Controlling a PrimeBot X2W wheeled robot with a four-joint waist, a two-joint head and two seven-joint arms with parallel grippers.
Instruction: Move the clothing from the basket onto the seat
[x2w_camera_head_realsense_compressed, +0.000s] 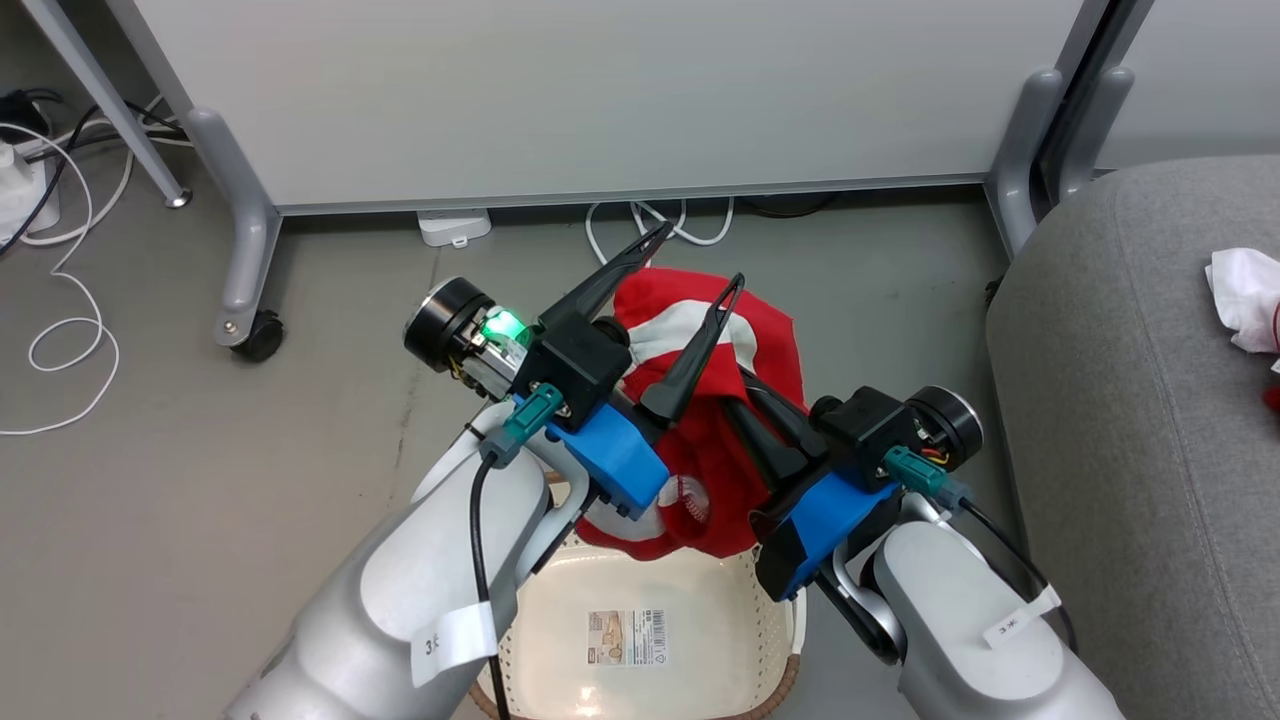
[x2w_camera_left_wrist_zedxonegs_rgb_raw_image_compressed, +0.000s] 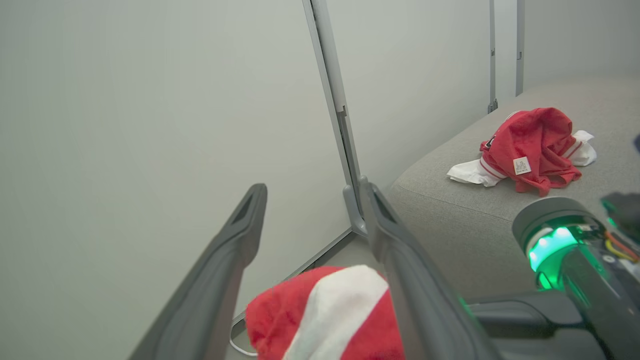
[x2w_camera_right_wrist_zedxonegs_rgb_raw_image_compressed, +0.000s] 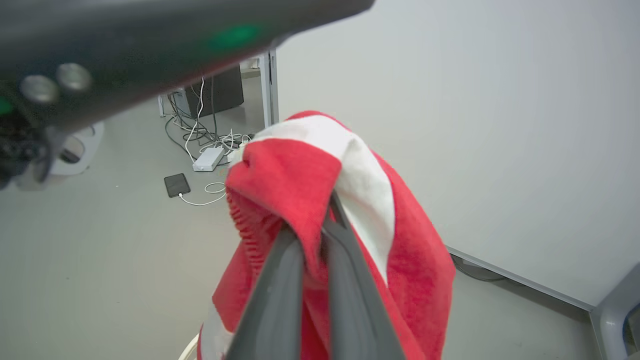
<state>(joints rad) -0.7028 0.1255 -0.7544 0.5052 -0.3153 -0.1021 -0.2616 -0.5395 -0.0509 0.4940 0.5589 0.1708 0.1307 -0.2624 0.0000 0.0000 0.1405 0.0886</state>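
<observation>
A bright-red garment with a white stripe (x2w_camera_head_realsense_compressed: 745, 345) hangs bunched above the basket (x2w_camera_head_realsense_compressed: 772, 612), held up by my right gripper (x2w_camera_head_realsense_compressed: 748, 398), which is shut on it. In the right wrist view the two fingers (x2w_camera_right_wrist_zedxonegs_rgb_raw_image_compressed: 280, 280) pinch a fold of that cloth (x2w_camera_right_wrist_zedxonegs_rgb_raw_image_compressed: 300, 165). My left gripper (x2w_camera_head_realsense_compressed: 698, 262) stands open just over the garment's top, touching nothing; the same cloth (x2w_camera_left_wrist_zedxonegs_rgb_raw_image_compressed: 325, 315) lies below its spread fingers (x2w_camera_left_wrist_zedxonegs_rgb_raw_image_compressed: 235, 250). The basket's cream bottom shows a barcode sticker (x2w_camera_head_realsense_compressed: 627, 638). Another red and white garment (x2w_camera_left_wrist_zedxonegs_rgb_raw_image_compressed: 530, 145) with a white tag lies crumpled on the grey seat (x2w_camera_head_realsense_compressed: 1130, 400).
A white partition panel (x2w_camera_head_realsense_compressed: 600, 90) on grey castor legs (x2w_camera_head_realsense_compressed: 245, 290) stands just behind the basket. White cables (x2w_camera_head_realsense_compressed: 70, 330) trail over the floor at the left, and a phone (x2w_camera_right_wrist_zedxonegs_rgb_raw_image_compressed: 177, 185) and a power strip (x2w_camera_right_wrist_zedxonegs_rgb_raw_image_compressed: 205, 159) lie there too.
</observation>
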